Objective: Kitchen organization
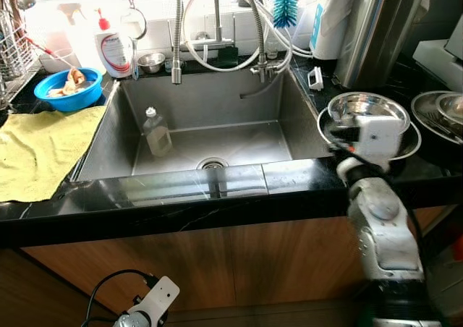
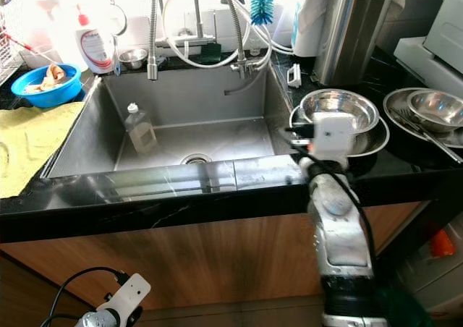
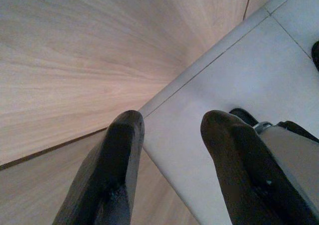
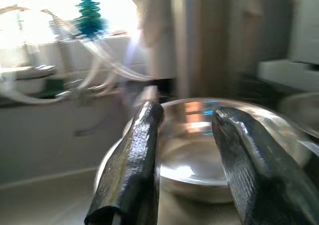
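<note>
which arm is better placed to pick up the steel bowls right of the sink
Right. The right end effector is up at counter height with its open fingers pointing at the stacked shiny steel bowls beside the steel sink. The left end effector hangs low by the wooden cabinet front, pointing at the floor.

Blown-out daylight behind the faucet [image 1: 217,23], dim cabinet front below, right wrist view motion-blurred

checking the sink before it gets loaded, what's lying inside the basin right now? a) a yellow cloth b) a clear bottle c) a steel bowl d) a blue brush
b: a clear bottle stands in the sink near its left wall.
</note>
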`<state>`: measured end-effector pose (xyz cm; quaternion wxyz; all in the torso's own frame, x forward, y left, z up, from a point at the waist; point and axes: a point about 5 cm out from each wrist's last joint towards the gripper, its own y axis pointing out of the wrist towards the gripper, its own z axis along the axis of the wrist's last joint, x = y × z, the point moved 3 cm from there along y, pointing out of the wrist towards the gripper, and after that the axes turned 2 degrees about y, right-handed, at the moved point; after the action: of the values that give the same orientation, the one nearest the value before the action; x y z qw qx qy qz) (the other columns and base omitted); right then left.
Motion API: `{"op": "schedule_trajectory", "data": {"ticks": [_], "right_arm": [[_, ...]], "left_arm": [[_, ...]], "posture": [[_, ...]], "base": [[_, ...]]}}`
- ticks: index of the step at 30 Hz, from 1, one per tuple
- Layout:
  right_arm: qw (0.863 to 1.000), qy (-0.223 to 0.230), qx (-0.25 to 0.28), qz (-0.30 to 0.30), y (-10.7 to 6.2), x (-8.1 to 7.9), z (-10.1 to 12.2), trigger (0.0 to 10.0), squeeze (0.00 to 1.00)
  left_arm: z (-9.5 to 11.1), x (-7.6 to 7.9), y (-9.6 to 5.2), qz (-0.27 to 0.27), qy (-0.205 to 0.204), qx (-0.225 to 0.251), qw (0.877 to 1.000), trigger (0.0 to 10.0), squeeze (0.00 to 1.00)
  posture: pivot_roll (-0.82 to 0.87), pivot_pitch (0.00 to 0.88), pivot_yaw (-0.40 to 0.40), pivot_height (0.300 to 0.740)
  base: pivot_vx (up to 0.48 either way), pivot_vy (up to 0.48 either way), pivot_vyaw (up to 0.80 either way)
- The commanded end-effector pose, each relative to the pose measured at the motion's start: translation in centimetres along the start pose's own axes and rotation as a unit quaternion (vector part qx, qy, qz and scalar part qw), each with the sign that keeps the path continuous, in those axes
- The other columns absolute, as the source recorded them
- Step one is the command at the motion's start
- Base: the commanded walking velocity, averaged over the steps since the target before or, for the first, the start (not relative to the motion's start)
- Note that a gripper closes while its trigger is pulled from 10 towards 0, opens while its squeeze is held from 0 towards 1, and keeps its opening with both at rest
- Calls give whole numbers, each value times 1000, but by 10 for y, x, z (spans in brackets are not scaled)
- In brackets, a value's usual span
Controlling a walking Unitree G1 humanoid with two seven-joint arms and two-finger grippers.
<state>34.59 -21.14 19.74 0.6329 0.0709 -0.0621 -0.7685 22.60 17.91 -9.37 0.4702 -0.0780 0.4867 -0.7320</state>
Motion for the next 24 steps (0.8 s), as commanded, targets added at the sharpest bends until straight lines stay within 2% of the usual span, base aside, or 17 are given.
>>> {"op": "schedule_trajectory", "data": {"ticks": [1,3,5,6,12,13,17,24], "right_arm": [[999,31,-3,-43,-1,15,5,10000,0],[997,50,-7,-65,0,23,5,10000,0],[996,56,-6,-69,1,26,6,10000,0],[995,75,-6,-72,2,27,8,10000,1000],[990,105,-16,-93,2,32,7,10000,1000],[987,120,-21,-101,2,33,5,10000,0],[979,160,-27,-122,3,38,4,10000,0],[979,157,-26,-129,7,45,9,10000,0]], "left_arm": [[-7,-2,-1,3,1,-15,1000,10000,0],[-6,-2,-1,3,1,-14,1000,10000,0],[-6,-2,-1,3,1,-13,1000,10000,0],[-6,-2,-1,3,1,-13,1000,10000,0],[-9,-2,-2,3,2,-18,1000,10000,0],[-10,-2,-2,4,2,-19,1000,10000,0],[-11,-3,-2,4,3,-21,1000,10000,0],[-10,-3,-2,6,2,-20,1000,10000,0]], "posture": [[-120,0,72,740],[-120,0,72,740],[-120,0,72,740],[-119,0,74,740],[-115,0,74,740],[-115,0,74,740],[-111,0,74,740],[-111,0,73,740]], "base": [[0,0,0],[0,0,0],[0,0,0],[0,0,0],[0,0,0],[0,0,0],[0,0,0],[0,0,0]]}}
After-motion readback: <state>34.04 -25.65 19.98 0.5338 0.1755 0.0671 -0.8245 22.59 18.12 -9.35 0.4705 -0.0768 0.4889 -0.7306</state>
